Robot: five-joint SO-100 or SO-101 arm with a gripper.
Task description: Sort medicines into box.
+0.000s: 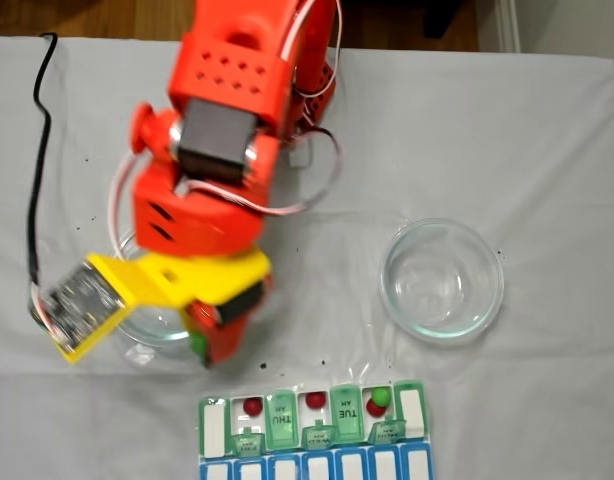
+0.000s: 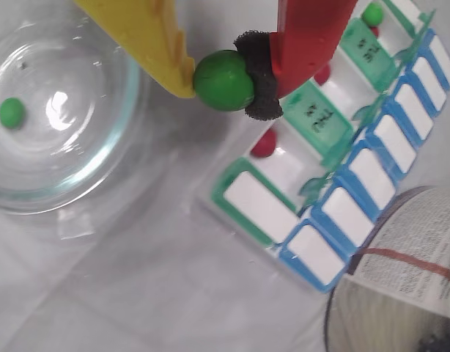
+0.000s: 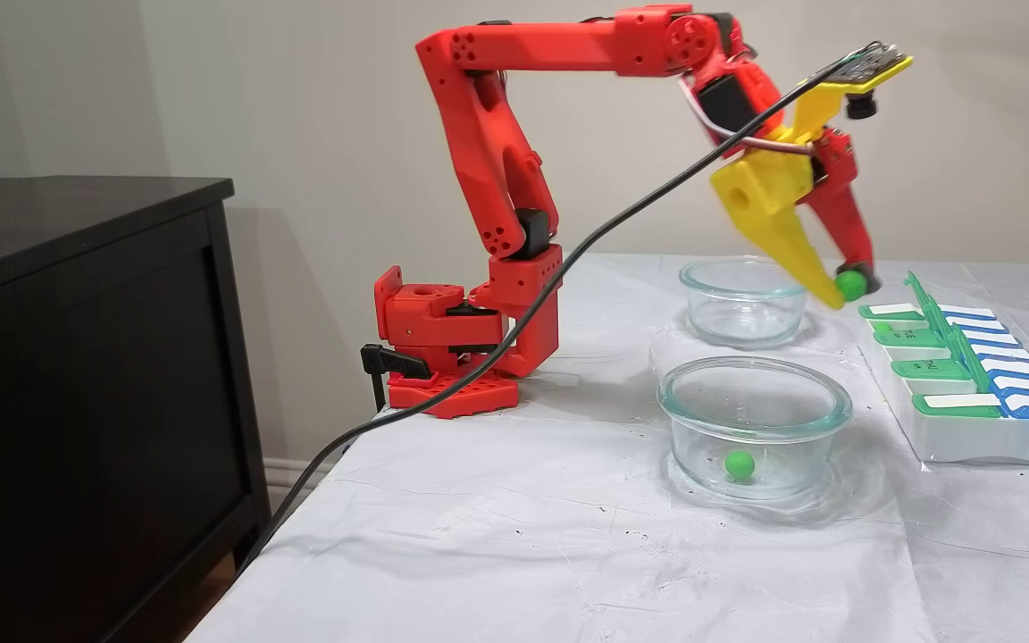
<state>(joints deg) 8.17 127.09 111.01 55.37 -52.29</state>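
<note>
End effector (image 2: 226,79): yellow finger and red foam-padded finger closed on one green ball (image 2: 223,80); grip looks firm, ball pinched at its middle. In the side fixed view the end effector (image 3: 849,288) hangs raised above the desk (image 3: 514,545), not yet over the pill organiser (image 3: 970,429).

Key relation: the organiser lies just beyond the held ball, on the side away from the arm's base. Its long axis runs as a row of green-lidded compartments (image 2: 318,116), with blue-and-white ones behind.

Organiser contents, top fixed view: open cells hold red balls (image 1: 252,405), (image 1: 315,400); one cell already has red and green together (image 1: 379,398).

Beside the organiser, the near glass dish (image 3: 754,427) holds one remaining green ball (image 3: 739,464); the far dish (image 3: 744,302) looks empty.

Judgement: a short carry outward and slightly down should do. Raised lids stand along the cells' far edge; the approach above the open cells seems clear. The organiser sits near the desk's edge.
</note>
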